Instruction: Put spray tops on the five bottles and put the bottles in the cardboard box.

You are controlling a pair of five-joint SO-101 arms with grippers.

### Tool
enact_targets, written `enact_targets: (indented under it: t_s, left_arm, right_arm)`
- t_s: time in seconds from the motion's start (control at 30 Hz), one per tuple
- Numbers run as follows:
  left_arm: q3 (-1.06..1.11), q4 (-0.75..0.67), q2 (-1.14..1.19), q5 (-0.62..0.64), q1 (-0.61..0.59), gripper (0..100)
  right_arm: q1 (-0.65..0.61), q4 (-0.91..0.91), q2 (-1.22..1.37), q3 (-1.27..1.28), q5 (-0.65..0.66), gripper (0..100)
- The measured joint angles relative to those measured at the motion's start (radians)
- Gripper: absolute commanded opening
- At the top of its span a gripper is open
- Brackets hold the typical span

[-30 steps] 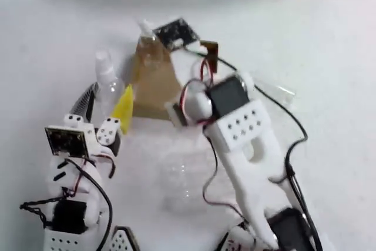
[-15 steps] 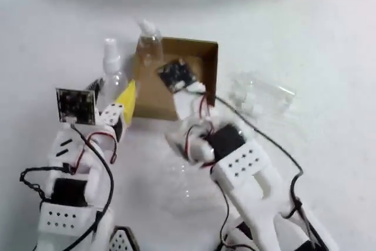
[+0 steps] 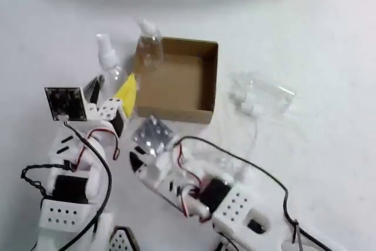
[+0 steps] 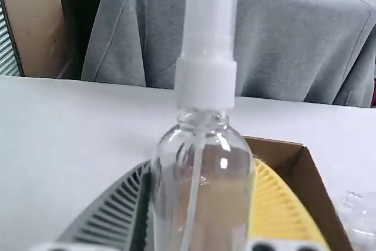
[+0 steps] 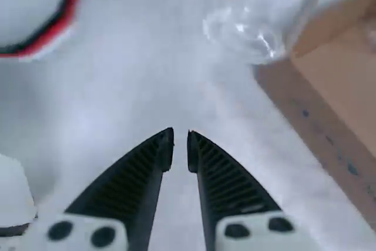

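One bottle (image 4: 200, 192), spray top (image 4: 207, 45) fitted, stands upright, clamped in the left gripper (image 3: 111, 89) just left of the cardboard box (image 3: 176, 83). Judged step: boxing this bottle. Next move calls for a lift over the left wall, then release inside.

Right gripper (image 5: 180, 145), near side of the box: jaws a sliver apart, holding nothing.

Left wrist view: top sits square on the neck. High view adds a second capped bottle (image 3: 148, 44) at the box's far-left corner and a third bottle (image 3: 258, 97) lying to the right.
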Motion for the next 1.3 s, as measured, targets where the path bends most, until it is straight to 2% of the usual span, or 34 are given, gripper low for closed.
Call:
enact_targets:
  t_s: [0.17,0.4,0.53,0.73,1.3]
  left_arm:
    - [0.000,0.000,0.000,0.000,0.000,2]
    - [0.000,0.002,-0.018,0.000,0.000,2]
    - [0.000,0.068,-0.124,0.000,0.009,2]
    - [0.000,0.196,-0.285,0.000,0.077,2]
    - [-0.002,0.238,-0.322,0.000,0.091,2]
  right_arm:
    - [-0.006,-0.219,-0.066,0.117,0.000,1.5]
    - [-0.002,-0.339,-0.072,0.135,0.000,1.5]
    - [0.029,-0.400,-0.072,0.155,0.000,1.5]
    - [0.025,-0.615,-0.072,0.245,-0.044,1.6]
    - [0.064,-0.647,-0.072,0.247,-0.055,1.6]
